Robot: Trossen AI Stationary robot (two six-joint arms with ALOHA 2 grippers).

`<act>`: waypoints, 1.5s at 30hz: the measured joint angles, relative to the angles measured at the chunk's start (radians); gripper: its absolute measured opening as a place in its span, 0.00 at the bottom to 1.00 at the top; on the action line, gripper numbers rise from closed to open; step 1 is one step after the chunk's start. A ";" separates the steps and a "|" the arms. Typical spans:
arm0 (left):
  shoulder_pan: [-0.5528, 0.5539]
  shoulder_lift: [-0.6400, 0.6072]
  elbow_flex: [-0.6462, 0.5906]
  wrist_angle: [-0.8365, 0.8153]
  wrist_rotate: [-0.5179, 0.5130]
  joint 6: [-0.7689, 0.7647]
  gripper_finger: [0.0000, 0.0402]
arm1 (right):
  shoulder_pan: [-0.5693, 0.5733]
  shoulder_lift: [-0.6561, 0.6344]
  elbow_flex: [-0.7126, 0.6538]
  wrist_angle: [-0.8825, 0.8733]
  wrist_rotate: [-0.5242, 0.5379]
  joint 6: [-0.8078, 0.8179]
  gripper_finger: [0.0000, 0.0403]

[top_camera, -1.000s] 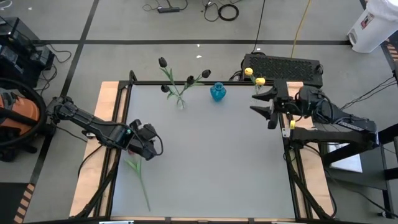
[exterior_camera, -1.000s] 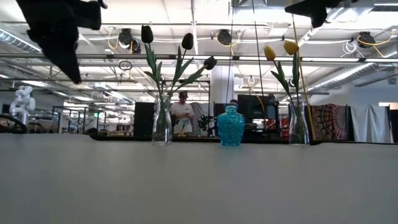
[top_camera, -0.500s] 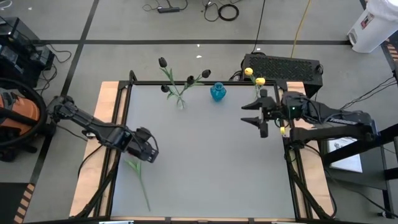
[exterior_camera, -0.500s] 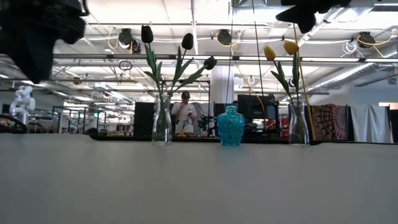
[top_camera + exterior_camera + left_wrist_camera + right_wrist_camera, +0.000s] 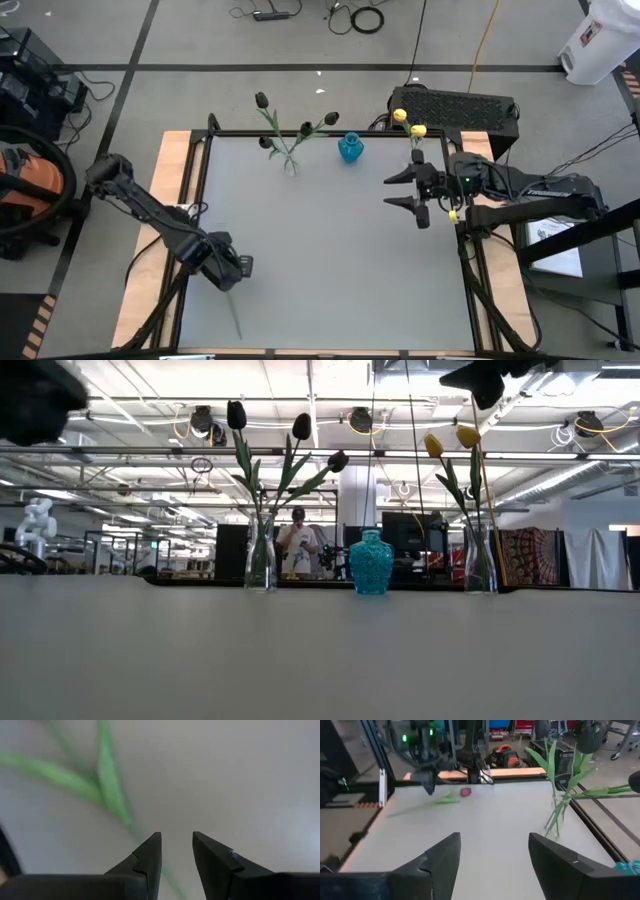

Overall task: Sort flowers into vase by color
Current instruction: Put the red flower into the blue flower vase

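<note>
My left pincer [image 5: 238,268] hangs low over the desk [image 5: 330,250] near its left edge, fingers a little apart and clamped on nothing, right above a loose tulip [image 5: 222,285] lying flat there. In the left wrist view its green stem [image 5: 112,795] runs just ahead of my fingertips [image 5: 152,842]; the right wrist view shows its dark red-purple head [image 5: 465,792] on the desk. My right pincer [image 5: 405,190] hovers at the desk's right side, fingers spread wide, empty. Along the far edge stand a clear vase of black tulips [image 5: 290,135], a blue vase [image 5: 350,148] and a vase of yellow tulips [image 5: 478,510].
</note>
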 joint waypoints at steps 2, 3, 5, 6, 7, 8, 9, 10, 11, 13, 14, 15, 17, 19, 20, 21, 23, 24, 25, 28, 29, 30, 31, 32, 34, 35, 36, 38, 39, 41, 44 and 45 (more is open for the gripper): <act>-0.015 0.032 0.000 0.000 0.051 -0.021 0.29 | 0.010 0.000 0.000 0.014 0.000 0.010 0.56; -0.021 0.047 0.000 0.000 0.083 -0.027 0.29 | 0.014 0.000 0.000 0.024 0.000 0.009 0.56; -0.030 0.071 0.000 -0.001 0.146 -0.026 0.29 | 0.020 0.000 0.000 0.056 0.000 -0.009 0.56; -0.034 0.079 0.000 -0.002 0.174 -0.019 0.29 | 0.020 0.000 0.000 0.068 -0.001 -0.014 0.56; -0.039 0.084 0.000 -0.007 0.189 -0.019 0.29 | 0.020 0.000 0.000 0.076 -0.001 -0.014 0.56; -0.045 0.087 0.000 -0.015 0.192 -0.027 0.29 | 0.020 0.000 0.000 0.083 -0.001 -0.006 0.56; -0.050 0.090 0.000 -0.018 0.191 -0.047 0.29 | 0.020 0.000 0.000 0.092 -0.001 0.000 0.56; -0.056 0.094 0.000 -0.018 0.186 -0.072 0.29 | 0.020 0.000 0.000 0.095 -0.001 0.002 0.56; -0.062 0.099 0.000 -0.022 0.174 -0.098 0.29 | 0.020 0.000 0.000 0.095 0.000 0.002 0.56; -0.070 0.106 0.000 -0.044 0.164 -0.156 0.29 | 0.020 0.000 0.000 0.097 -0.001 0.002 0.56; -0.073 0.112 0.000 -0.051 0.162 -0.184 0.29 | 0.020 0.000 0.000 0.095 -0.001 0.003 0.56; -0.074 0.118 0.000 -0.051 0.161 -0.209 0.29 | 0.020 0.000 0.000 0.094 -0.001 0.005 0.56; -0.075 0.133 0.000 -0.049 0.157 -0.228 0.29 | 0.020 0.000 0.000 0.090 -0.003 0.008 0.56; -0.065 0.152 0.000 -0.046 0.145 -0.228 0.29 | 0.020 0.000 0.000 0.084 -0.005 0.003 0.56; -0.056 0.163 0.000 -0.046 0.134 -0.228 0.29 | 0.020 0.000 0.000 0.084 -0.005 -0.001 0.56; -0.048 0.174 0.000 -0.046 0.118 -0.228 0.29 | 0.020 0.000 0.000 0.084 -0.005 -0.005 0.56; -0.036 0.191 0.000 -0.046 0.091 -0.225 0.29 | 0.020 0.000 0.000 0.084 -0.005 -0.020 0.56; -0.033 0.200 0.000 -0.041 0.087 -0.224 0.29 | 0.020 0.000 0.000 0.084 -0.005 -0.032 0.56; -0.031 0.208 0.000 -0.033 0.086 -0.225 0.29 | 0.020 0.000 0.000 0.084 -0.005 -0.043 0.56; -0.031 0.215 0.000 -0.010 0.087 -0.228 0.29 | 0.020 0.000 0.000 0.076 -0.005 -0.076 0.56; -0.031 0.215 0.000 -0.002 0.088 -0.228 0.29 | 0.020 0.000 0.000 0.069 -0.005 -0.085 0.56; -0.031 0.215 0.000 0.001 0.090 -0.228 0.29 | 0.020 0.000 0.000 0.063 -0.005 -0.089 0.56; -0.031 0.215 0.000 0.000 0.093 -0.229 0.29 | 0.020 0.000 0.000 0.058 -0.005 -0.090 0.56; -0.031 0.215 0.000 -0.002 0.096 -0.228 0.29 | 0.020 0.000 0.000 0.051 -0.005 -0.091 0.56; -0.034 0.215 0.000 -0.003 0.097 -0.228 0.29 | 0.020 0.000 0.000 0.030 -0.005 -0.092 0.56; -0.036 0.215 0.000 -0.006 0.098 -0.228 0.29 | 0.020 0.000 0.000 0.020 -0.005 -0.092 0.56; -0.041 0.215 0.000 -0.010 0.100 -0.228 0.29 | 0.020 0.000 0.000 0.013 -0.005 -0.092 0.56; -0.050 0.215 0.000 -0.010 0.106 -0.228 0.29 | 0.020 0.000 0.000 0.007 -0.005 -0.091 0.56; -0.055 0.215 0.000 -0.010 0.106 -0.228 0.29 | 0.020 0.000 0.000 0.006 -0.005 -0.091 0.56; -0.062 0.215 0.000 -0.012 0.109 -0.228 0.29 | 0.020 0.000 0.000 0.006 -0.005 -0.087 0.56; -0.071 0.215 0.000 -0.017 0.108 -0.228 0.29 | 0.020 0.000 0.000 0.007 -0.004 -0.082 0.56; -0.073 0.215 0.000 -0.022 0.108 -0.228 0.29 | 0.020 0.000 0.000 0.007 -0.002 -0.081 0.56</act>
